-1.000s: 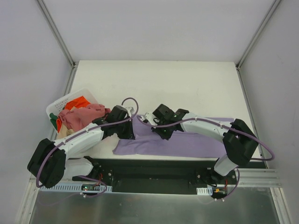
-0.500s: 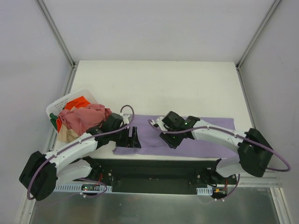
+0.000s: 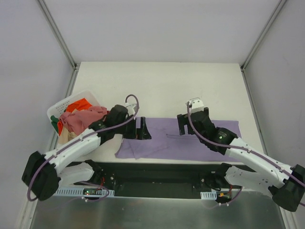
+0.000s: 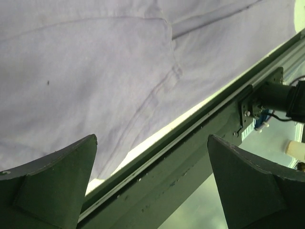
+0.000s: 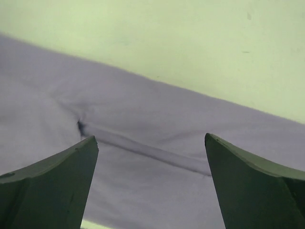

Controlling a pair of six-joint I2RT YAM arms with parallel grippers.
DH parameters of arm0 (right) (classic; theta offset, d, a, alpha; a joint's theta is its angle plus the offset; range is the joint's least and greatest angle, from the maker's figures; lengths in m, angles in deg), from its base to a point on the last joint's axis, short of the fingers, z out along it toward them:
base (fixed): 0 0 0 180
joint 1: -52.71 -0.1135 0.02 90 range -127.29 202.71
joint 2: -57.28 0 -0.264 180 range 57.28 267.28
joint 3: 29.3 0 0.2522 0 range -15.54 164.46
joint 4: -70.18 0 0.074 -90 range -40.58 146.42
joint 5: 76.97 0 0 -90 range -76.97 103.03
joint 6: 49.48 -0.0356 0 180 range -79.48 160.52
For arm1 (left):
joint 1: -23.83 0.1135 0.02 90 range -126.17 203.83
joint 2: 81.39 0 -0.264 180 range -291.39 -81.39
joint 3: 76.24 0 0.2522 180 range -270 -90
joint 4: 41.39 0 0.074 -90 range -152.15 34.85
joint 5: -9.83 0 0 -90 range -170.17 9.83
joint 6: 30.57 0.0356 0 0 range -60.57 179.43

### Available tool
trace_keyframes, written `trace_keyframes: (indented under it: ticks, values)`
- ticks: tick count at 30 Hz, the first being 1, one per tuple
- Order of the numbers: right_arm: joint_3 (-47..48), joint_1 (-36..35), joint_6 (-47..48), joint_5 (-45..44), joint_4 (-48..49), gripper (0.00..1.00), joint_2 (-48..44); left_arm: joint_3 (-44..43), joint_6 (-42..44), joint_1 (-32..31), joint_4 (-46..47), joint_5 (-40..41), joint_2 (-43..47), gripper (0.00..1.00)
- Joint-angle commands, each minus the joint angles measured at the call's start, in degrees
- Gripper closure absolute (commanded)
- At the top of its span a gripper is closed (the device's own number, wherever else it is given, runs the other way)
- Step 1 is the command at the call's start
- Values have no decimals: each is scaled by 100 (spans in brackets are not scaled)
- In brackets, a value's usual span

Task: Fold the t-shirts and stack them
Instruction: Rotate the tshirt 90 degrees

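Both hang open and empty: my left gripper (image 3: 143,130) over the left end of the lavender t-shirt (image 3: 190,145), my right gripper (image 3: 188,127) above its far edge.

No readable text in any view.
We find no lettering, brand, number or sign we can read. The lavender t-shirt (image 3: 157,148) is plain cloth in the top view and both wrist views, the white basket (image 3: 55,110) shows no print, and the small boards (image 3: 93,192) by the arm bases are too small for us to tell if they carry markings.
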Motion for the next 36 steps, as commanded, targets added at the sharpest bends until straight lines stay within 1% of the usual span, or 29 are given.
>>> trace_keyframes:
  ticks: [1,6,9,11,14,15,18,20,21,22,23,25,26,28,29,30,31,32,33,34,36]
  values:
    - [17,655,-1189,-808,224,4,180,-490,-65,-38,185,-125,-1176,1]
    - [237,2035,-1806,1062,-102,4,1005,-868,-556,-38,176,481,-2293,1]
    - [324,2546,-1763,1741,-102,4,1699,-1228,-838,58,141,684,-2987,1]
    - [421,2792,-1701,1909,-76,4,2174,-1544,-987,329,62,510,-3523,1]
    - [614,3074,-1762,2014,-129,4,2842,-2027,-1075,970,27,-403,-4393,1]
    - [641,3170,-1771,2137,-120,4,3009,-2220,-1050,1094,18,-492,-4613,1]
    - [720,3259,-1754,2576,-137,4,3475,-3002,-953,1279,-113,-405,-5290,1]
    - [773,3268,-1666,2998,-321,4,3600,-3931,-892,1341,-376,-415,-5773,1]
    - [712,3242,-1666,3121,-339,4,3591,-4441,-796,1368,-569,-327,-6193,1]
    - [590,3233,-1692,3210,-287,4,3530,-5168,-777,1403,-832,-152,-6606,1]
    - [441,3180,-1701,3341,-226,4,3443,-6202,-734,1455,-1095,-81,-7002,1]
    - [273,3031,-1701,3683,-295,4,3354,-7829,-741,1578,-1396,-211,-8029,1]
    - [203,2848,-1736,3798,-313,4,3345,-8630,-873,1631,-1406,-386,-8504,1]
    - [149,2207,-1763,4245,-260,4,3397,-10816,-1179,1658,-1380,-502,-9655,1]
    - [254,1848,-1824,4343,-347,4,3459,-11575,-1443,1667,-1223,-537,-10182,1]
    - [403,1600,-1824,4336,-479,4,3477,-11931,-1767,1675,-882,-720,-10457,1]
    - [517,1363,-1833,4222,-567,4,3468,-11691,-2144,1684,-34,-922,-10443,1]
    - [631,1187,-1833,4021,-611,4,3390,-11044,-2470,1676,896,-950,-10225,1]
    - [693,1133,-1798,3845,-629,4,3302,-10577,-2526,1667,1228,-741,-10014,1]
    - [755,1132,-1780,3669,-673,4,3188,-10450,-2361,1658,1283,-487,-9838,1]
    - [852,1150,-1667,3352,-770,4,2960,-10449,-2175,1649,1275,-510,-9643,1]
